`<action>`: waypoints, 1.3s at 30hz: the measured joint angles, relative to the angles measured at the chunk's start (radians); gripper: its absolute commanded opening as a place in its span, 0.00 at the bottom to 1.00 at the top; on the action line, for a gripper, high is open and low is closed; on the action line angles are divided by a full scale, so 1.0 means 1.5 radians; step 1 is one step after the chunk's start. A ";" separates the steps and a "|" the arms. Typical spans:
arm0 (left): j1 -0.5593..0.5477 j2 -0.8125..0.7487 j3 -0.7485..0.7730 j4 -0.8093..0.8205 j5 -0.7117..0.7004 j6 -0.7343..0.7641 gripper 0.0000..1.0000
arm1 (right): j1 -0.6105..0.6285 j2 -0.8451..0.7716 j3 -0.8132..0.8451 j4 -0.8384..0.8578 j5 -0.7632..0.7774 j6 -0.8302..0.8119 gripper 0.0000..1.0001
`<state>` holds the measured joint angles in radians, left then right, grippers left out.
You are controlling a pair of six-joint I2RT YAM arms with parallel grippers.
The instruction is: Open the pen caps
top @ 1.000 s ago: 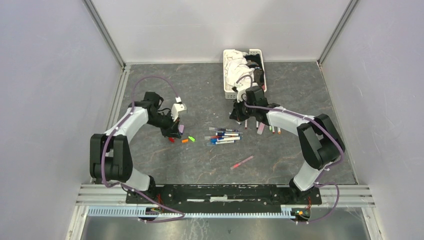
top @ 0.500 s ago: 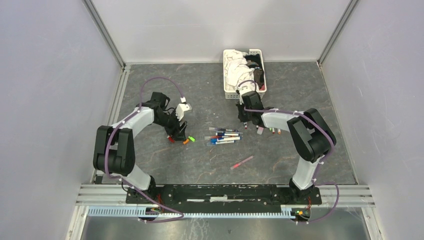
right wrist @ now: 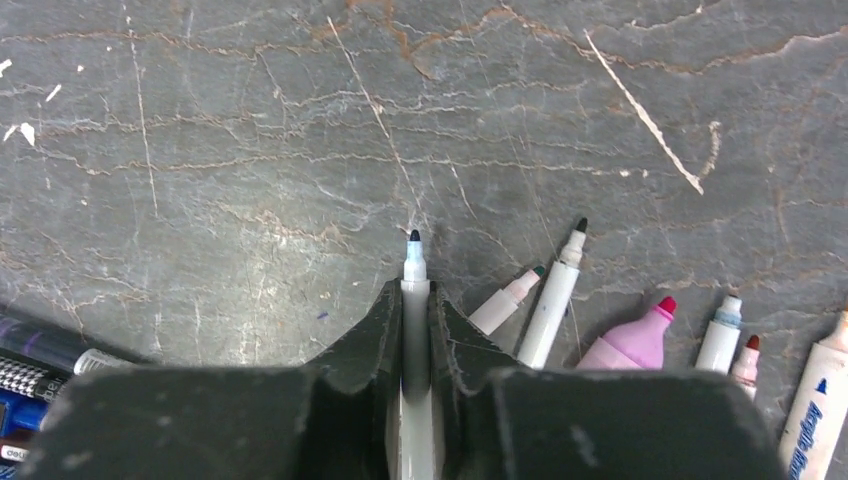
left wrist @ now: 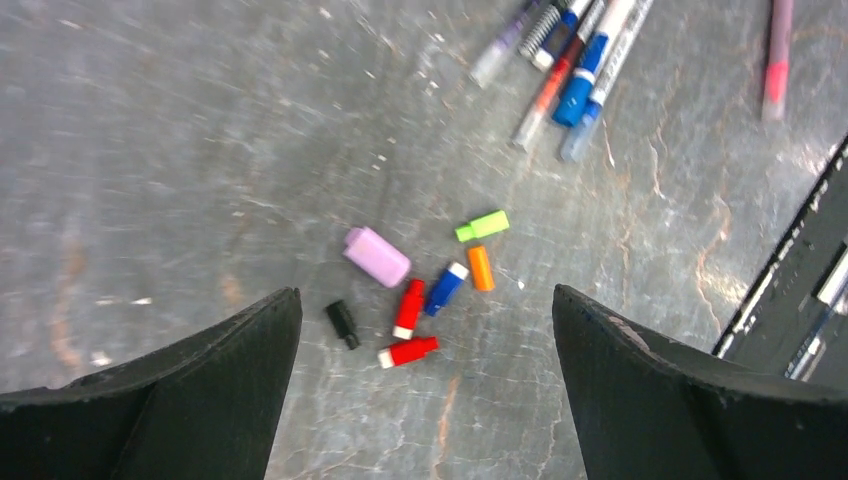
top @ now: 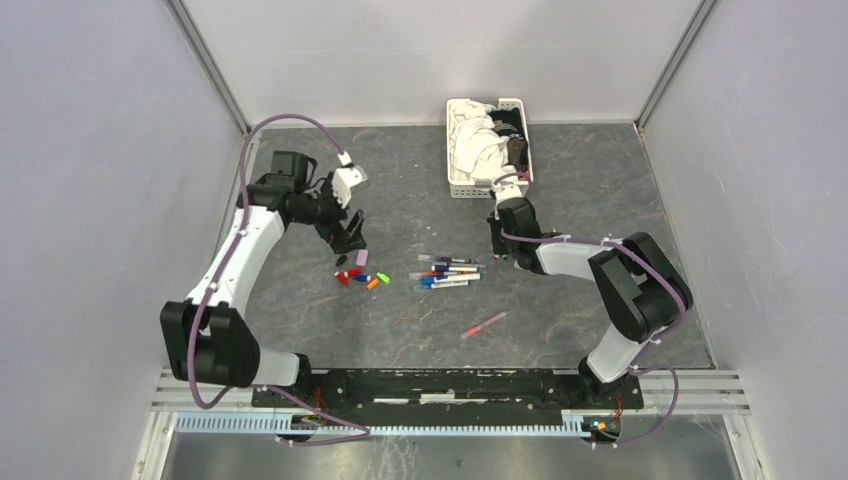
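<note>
Grey veined tabletop carries the pen caps loose in a cluster at lower centre of the left wrist view, the left gripper above them with jaws wide, while the right gripper jaws pinch an uncapped pen.

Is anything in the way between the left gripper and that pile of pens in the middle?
Only the loose pen caps. They lie on the table under the open left gripper, the green cap nearest the pile of pens. The gripper hangs above them, so it would probably pass over them.
</note>
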<state>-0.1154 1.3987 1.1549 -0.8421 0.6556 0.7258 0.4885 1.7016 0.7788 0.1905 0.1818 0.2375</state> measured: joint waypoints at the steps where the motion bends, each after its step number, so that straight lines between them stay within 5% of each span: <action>1: 0.002 -0.008 0.016 -0.003 -0.004 -0.007 1.00 | -0.001 -0.004 -0.003 -0.002 0.003 -0.001 0.22; 9: 0.010 -0.070 0.067 -0.009 -0.058 -0.081 1.00 | -0.004 -0.036 -0.004 -0.038 0.008 -0.017 0.38; 19: 0.015 -0.083 0.068 0.004 -0.072 -0.130 1.00 | 0.007 -0.087 0.002 -0.065 0.000 -0.035 0.40; 31: 0.016 -0.062 0.072 -0.008 -0.063 -0.134 1.00 | 0.100 0.010 0.132 -0.114 -0.267 -0.188 0.40; 39: 0.016 -0.062 0.072 -0.026 -0.049 -0.133 1.00 | 0.103 0.067 0.135 -0.156 -0.316 -0.216 0.40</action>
<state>-0.0910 1.3056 1.2633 -0.8806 0.5816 0.5259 0.6430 1.8023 0.9817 -0.0433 -0.2920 -0.0872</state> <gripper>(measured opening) 0.996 0.406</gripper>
